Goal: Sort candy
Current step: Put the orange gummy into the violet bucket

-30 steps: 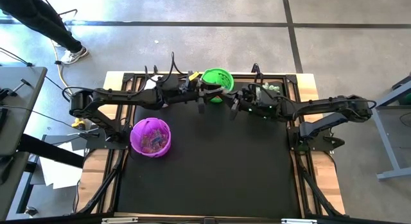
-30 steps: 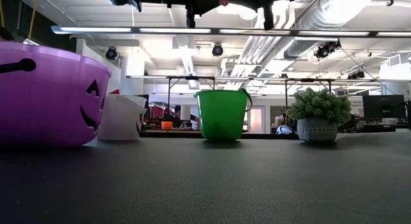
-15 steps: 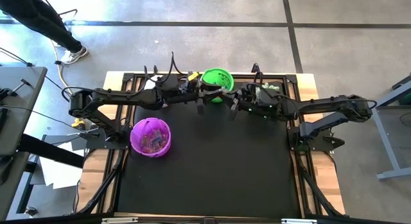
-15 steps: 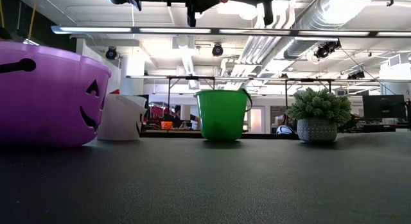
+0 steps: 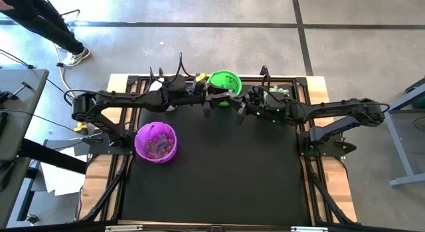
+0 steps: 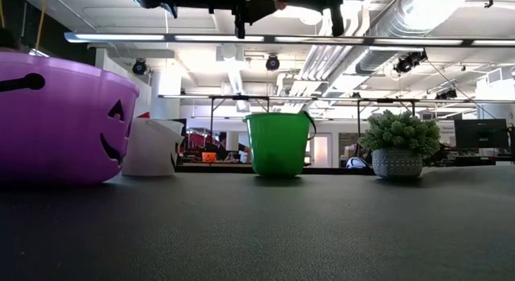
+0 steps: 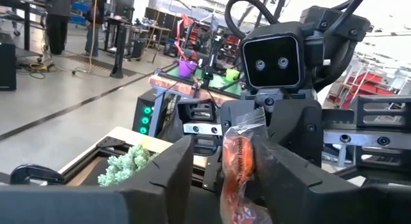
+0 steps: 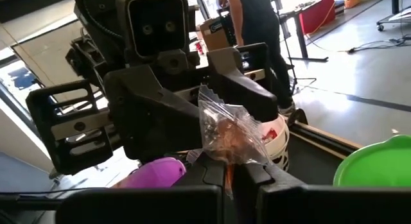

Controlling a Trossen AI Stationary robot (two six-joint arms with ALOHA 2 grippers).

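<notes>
My right gripper point(image 8: 230, 176) pinches 1 clear-wrapped orange candy point(image 8: 231, 135) shut, held up beside the green bucket point(image 5: 224, 82); my left gripper point(image 7: 218, 169) stands parted around it, facing mine.

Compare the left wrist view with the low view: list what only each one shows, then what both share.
Only the left wrist view: a crinkly clear-and-orange wrapped candy between the two tools, with the right tool shut on it and the left tool around it.

Only the low view: a purple plastic pumpkin bucket, a green plastic bucket and a white bucket on the black table mat.

Both: the spiky pale-green plant.
</notes>
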